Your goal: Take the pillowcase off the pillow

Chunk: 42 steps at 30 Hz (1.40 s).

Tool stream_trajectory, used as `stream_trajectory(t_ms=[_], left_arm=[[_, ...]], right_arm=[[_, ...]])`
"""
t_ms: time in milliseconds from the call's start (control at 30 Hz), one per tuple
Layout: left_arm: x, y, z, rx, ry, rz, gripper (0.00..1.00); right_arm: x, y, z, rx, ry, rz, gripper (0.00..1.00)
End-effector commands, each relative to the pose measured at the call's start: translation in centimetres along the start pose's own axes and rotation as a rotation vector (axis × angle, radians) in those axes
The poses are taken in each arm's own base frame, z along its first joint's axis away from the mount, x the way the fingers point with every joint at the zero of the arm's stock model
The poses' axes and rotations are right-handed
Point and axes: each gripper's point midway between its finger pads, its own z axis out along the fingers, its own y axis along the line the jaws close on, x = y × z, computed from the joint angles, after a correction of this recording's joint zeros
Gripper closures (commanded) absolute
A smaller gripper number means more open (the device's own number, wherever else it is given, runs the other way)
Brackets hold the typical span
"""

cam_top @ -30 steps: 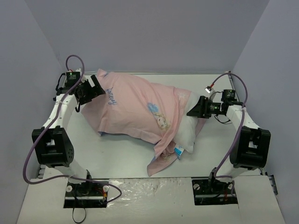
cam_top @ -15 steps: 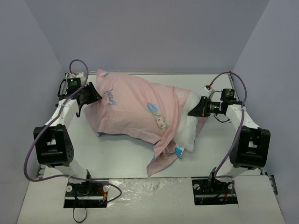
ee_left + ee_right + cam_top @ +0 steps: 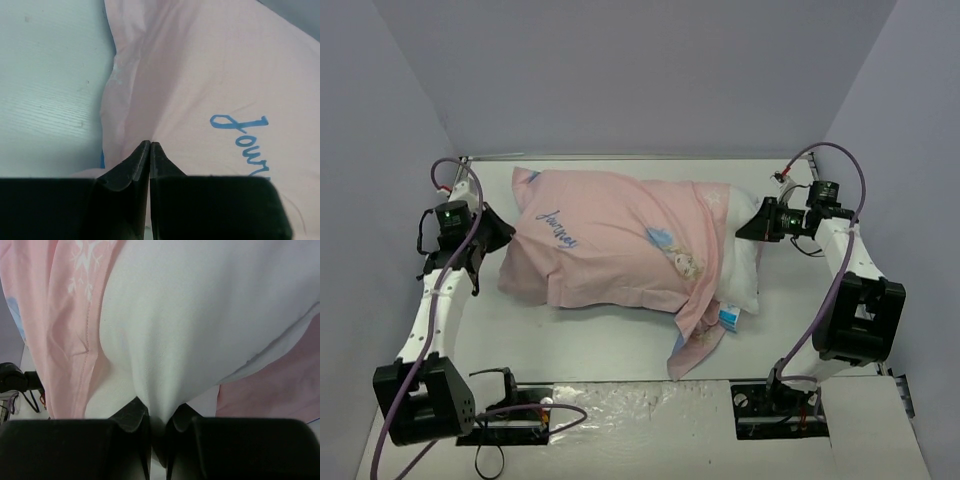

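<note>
The white bench [image 3: 600,340] carries everything, walled in by plain grey panels on three sides; across its middle lies the pillowcase [image 3: 610,240], pale pink side up, stretched from the far left corner toward the right and covering most of what is inside it; its open end sits right of centre, where a loose pink flap [image 3: 698,335] trails down toward the near edge; the pillow [image 3: 748,275], plump and white, pokes out of that open end on the right, its bare part touching the bench; the left arm reaches in from the left side and its left claw [image 3: 150,145] sits at the left end of the pillowcase, the two fingers pressed tight together with their tips pinching a crease of the pink cloth, folds running up from that spot; the right arm comes in from the right, and the right claw [image 3: 157,415] is clamped narrowly on a bunch of the white pillow cloth, which bulges out above the fingers, pink cloth hanging beside it on the left; blue handwritten lettering [image 3: 555,222] runs across the pink cloth near the left end; a small printed figure [image 3: 678,256] shows near the open hem; a small blue-and-white tag [image 3: 728,318] sticks out at the pillow's near corner, just beside the flap.
</note>
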Motion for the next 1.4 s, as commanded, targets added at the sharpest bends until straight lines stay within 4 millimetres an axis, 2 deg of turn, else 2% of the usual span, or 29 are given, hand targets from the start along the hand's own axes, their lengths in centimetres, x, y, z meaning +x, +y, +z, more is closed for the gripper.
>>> stream_trajectory(t_ms=[0, 33, 100, 167, 267, 400, 533, 633, 667, 700, 767, 900, 1033, 1067, 1200, 1300, 1333, 1367], left_arm=[[0.4, 2.6, -3.9, -0.131, -0.119, -0.067, 0.98], [0.4, 2.5, -3.9, -0.131, -0.12, -0.078, 0.98], [1.7, 3.9, -5.5, -0.192, -0.131, -0.11, 0.98], [2.6, 4.4, -6.9, -0.223, -0.136, -0.129, 0.98], [4.3, 5.1, -7.6, -0.247, -0.132, -0.175, 0.98], [5.7, 4.7, -7.8, -0.215, -0.114, -0.208, 0.98], [5.8, 3.9, -7.6, -0.179, -0.087, -0.21, 0.96], [5.4, 2.0, -7.1, -0.081, -0.068, -0.214, 0.57], [5.2, 1.0, -6.7, -0.025, -0.056, -0.209, 0.37], [5.2, 0.6, -6.5, -0.005, -0.048, -0.207, 0.29], [5.3, -0.9, -5.9, 0.063, -0.014, -0.192, 0.16], [6.8, -3.0, -4.1, 0.138, 0.075, -0.137, 0.07], [8.9, -5.6, -2.2, 0.207, 0.16, -0.076, 0.06], [10.2, -6.7, -1.6, 0.234, 0.203, -0.064, 0.06], [11.4, -7.6, -0.3, 0.239, 0.232, -0.047, 0.08], [11.4, -7.1, -0.3, 0.205, 0.227, -0.038, 0.33], [11.2, -6.6, -0.4, 0.176, 0.229, -0.035, 0.59], [10.5, -6.0, -0.7, 0.138, 0.204, -0.015, 0.72]], right_arm=[[-3.8, -0.5, -3.1, 0.118, -0.078, -0.143, 1.0], [-3.8, -0.8, -3.2, 0.136, -0.076, -0.151, 1.0], [-4.7, -1.9, -4.4, 0.199, -0.094, -0.18, 1.0], [-5.4, -2.8, -5.7, 0.239, -0.121, -0.186, 1.0], [-5.4, -4.2, -7.1, 0.264, -0.136, -0.16, 1.0], [-3.3, -4.9, -6.6, 0.238, -0.084, -0.127, 1.0], [-2.0, -5.6, -6.1, 0.232, -0.049, -0.11, 1.0], [-1.5, -5.6, -5.8, 0.213, -0.033, -0.111, 1.0], [-1.3, -5.6, -5.7, 0.211, -0.029, -0.108, 1.0], [-1.2, -5.8, -5.6, 0.21, -0.026, -0.109, 1.0], [-1.0, -5.9, -5.4, 0.207, -0.019, -0.104, 1.0], [-0.9, -6.0, -5.0, 0.197, -0.011, -0.102, 1.0], [-1.0, -5.8, -4.7, 0.184, -0.006, -0.104, 1.0], [-0.9, -5.7, -4.5, 0.181, -0.003, -0.105, 1.0], [-0.8, -5.4, -4.3, 0.174, 0.003, -0.11, 1.0], [-0.8, -5.4, -4.3, 0.179, 0.003, -0.113, 1.0], [-0.9, -5.2, -4.4, 0.18, 0.002, -0.117, 1.0], [-1.0, -5.4, -4.5, 0.186, 0.002, -0.119, 1.0]])
